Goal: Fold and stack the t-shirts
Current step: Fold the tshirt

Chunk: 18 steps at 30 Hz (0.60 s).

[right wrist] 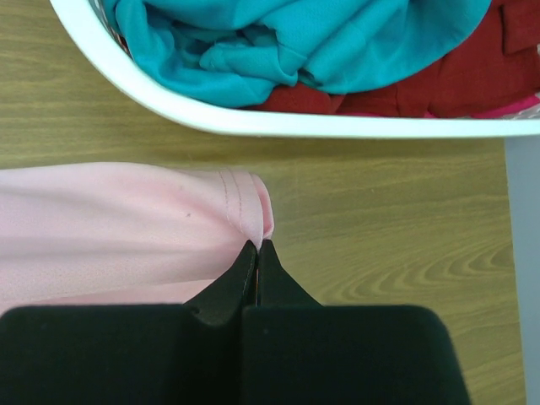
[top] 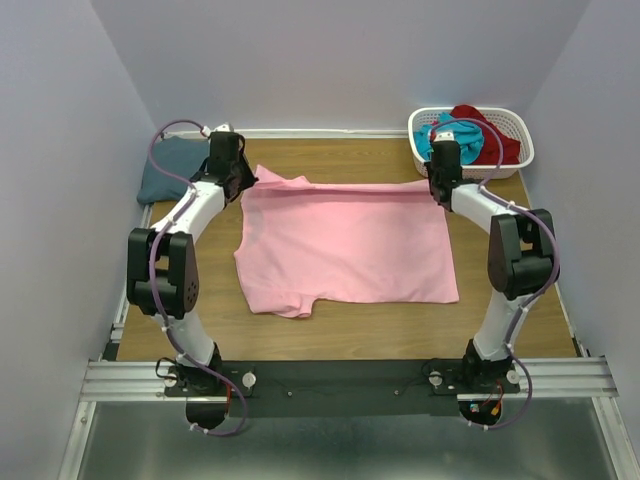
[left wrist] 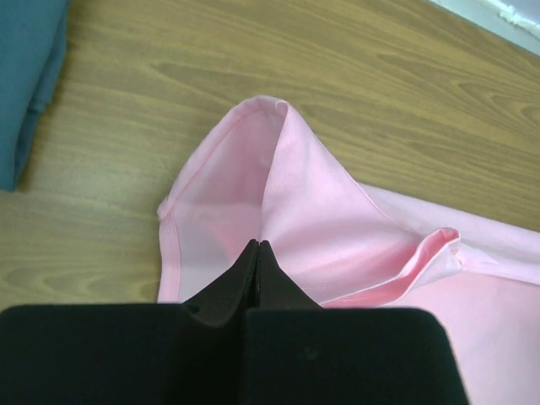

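A light pink t-shirt [top: 345, 245] lies spread smooth across the middle of a wooden table [top: 400, 325], its far edge stretched straight between two arms. The left gripper [left wrist: 257, 251] is clamped on the far left corner, where the cloth peaks. The right gripper [right wrist: 258, 246] is clamped on the far right corner's stitched hem. A teal t-shirt [right wrist: 253, 42] and a dark red t-shirt [right wrist: 472, 76] sit bunched in a white basket [right wrist: 253, 121] just beyond.

Basket [right wrist: 253, 122] just beyond right gripper [right wrist: 257, 246] (far-right corner), blue-grey tee [top: 170, 170] far left, table [top: 350, 330] bare up front
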Available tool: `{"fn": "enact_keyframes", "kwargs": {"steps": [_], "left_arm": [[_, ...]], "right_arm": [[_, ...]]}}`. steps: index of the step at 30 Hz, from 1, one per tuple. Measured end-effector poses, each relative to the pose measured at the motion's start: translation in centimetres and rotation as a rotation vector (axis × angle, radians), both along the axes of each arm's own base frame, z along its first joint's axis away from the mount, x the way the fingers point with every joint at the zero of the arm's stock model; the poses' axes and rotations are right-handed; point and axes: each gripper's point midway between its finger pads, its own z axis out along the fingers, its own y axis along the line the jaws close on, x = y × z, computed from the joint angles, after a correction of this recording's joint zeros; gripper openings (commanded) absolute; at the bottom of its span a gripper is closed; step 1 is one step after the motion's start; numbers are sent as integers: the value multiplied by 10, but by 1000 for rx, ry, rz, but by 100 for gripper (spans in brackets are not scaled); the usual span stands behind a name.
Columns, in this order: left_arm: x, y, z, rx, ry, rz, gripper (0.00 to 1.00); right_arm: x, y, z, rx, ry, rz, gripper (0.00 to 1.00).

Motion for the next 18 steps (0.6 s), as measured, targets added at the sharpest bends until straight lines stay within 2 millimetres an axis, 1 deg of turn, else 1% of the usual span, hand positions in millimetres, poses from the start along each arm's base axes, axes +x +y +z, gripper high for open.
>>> {"fn": "enact_keyframes", "kwargs": {"steps": [9,11,14,16,18], "left_arm": [[-43,-7,9,-116,24,30,0],[-56,-10,6,-151,34,30,0],[-70,-14,-7,-190,65,28,0],[-77,-17,-19,-210,88,28,0],[-87,-19,-36,-230,122,31,0]], "right_arm": [[-23,-3,7,45,-18,-33,1],[-27,-3,6,54,-18,-40,1],[-32,-3,-1,66,-7,-50,1],[-36,-2,-7,76,4,-57,1],[-41,-1,-15,96,16,-70,1]]}}
